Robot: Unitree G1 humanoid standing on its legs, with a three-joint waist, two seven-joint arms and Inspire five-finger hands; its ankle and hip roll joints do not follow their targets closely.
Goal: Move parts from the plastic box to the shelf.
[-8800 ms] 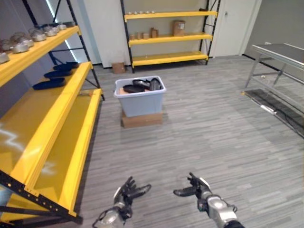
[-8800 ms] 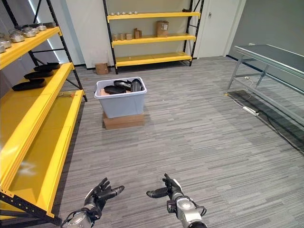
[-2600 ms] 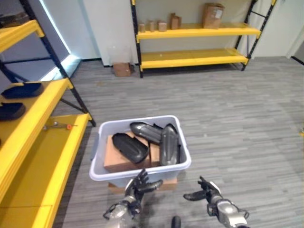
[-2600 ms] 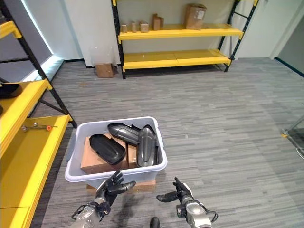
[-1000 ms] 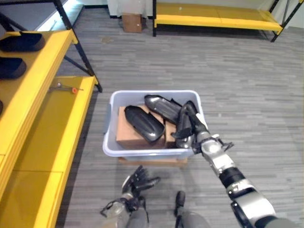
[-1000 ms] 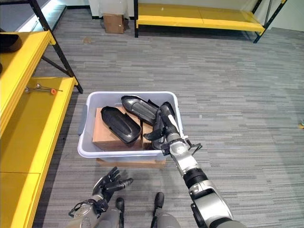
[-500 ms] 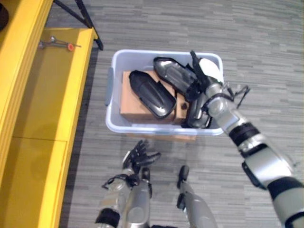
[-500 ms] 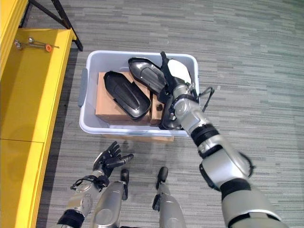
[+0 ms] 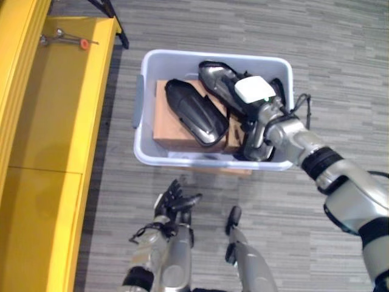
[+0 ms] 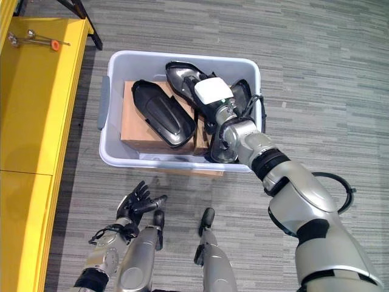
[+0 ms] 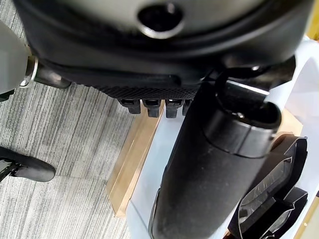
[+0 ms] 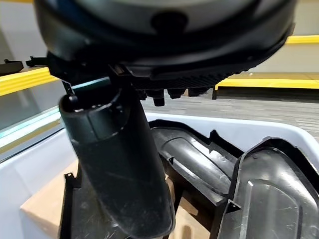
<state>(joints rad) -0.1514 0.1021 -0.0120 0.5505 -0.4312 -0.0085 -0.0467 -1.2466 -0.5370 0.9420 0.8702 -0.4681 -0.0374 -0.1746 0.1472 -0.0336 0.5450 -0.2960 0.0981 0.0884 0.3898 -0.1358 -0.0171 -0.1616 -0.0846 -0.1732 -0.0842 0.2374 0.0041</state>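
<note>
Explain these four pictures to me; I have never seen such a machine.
This is a two-legged robot with finger hands. Two pictures come from cameras in its head, looking down; two from cameras on its wrists. On the floor stands a plastic box holding black parts on a cardboard carton. The right hand reaches into the box among the parts; whether it grips one is hidden. The left hand hangs open, low by the box. A yellow shelf stands at the left.
</note>
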